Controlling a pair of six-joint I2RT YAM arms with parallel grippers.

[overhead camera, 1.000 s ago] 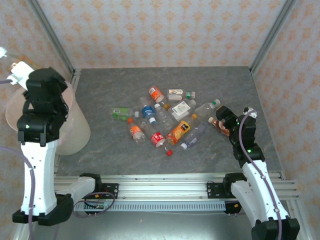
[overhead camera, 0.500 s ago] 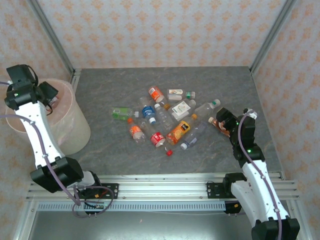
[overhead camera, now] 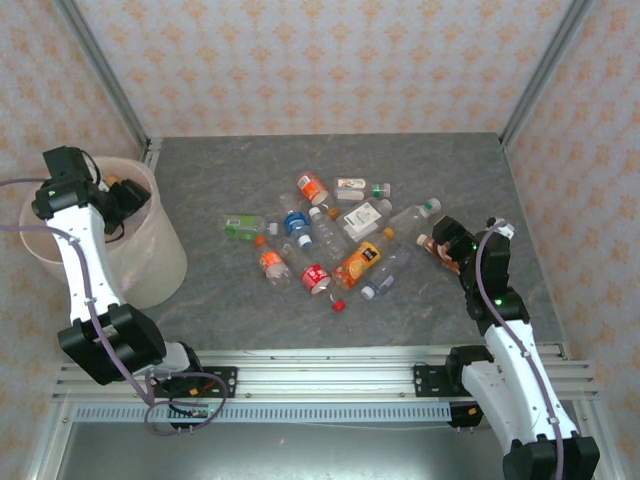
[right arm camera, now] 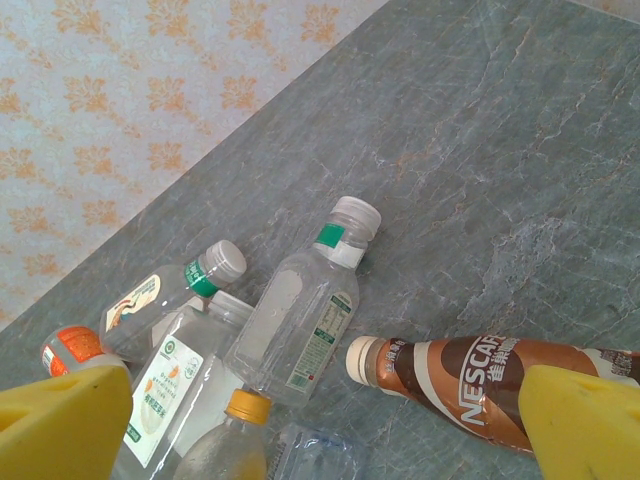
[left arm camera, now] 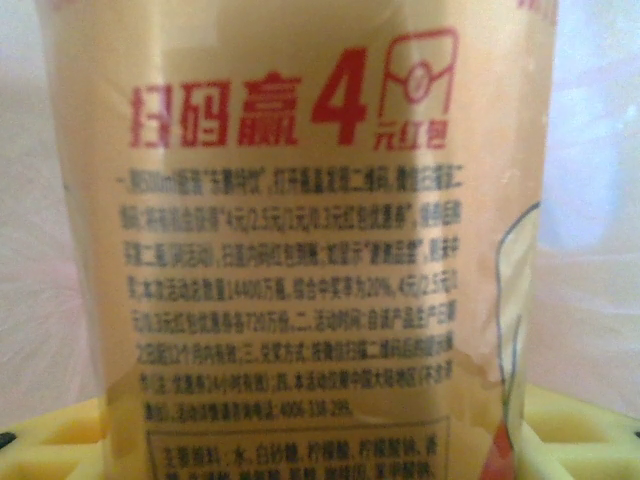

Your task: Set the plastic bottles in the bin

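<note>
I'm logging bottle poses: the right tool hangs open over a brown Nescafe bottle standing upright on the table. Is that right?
Not quite: the brown Nescafe bottle lies on its side on the table, not upright, as the right wrist view shows. The rest holds: the right tool hangs open over it.

about a dozen plastic bottles point(overhead camera: 358, 262), one bin point(overhead camera: 157, 262), one red cap point(overhead camera: 338, 305)

Left arm point(overhead camera: 88, 275), right arm point(overhead camera: 520, 355): white shells, black joint housings | thin lilac-grey cable point(overhead camera: 148, 400) trailing along each | small green light point(overhead camera: 497, 303) on right arm's black joint | right gripper point(right arm camera: 320, 425): blocky bright-yellow finger pads point(right arm camera: 65, 425) | black base blocks point(overhead camera: 455, 372).
</note>
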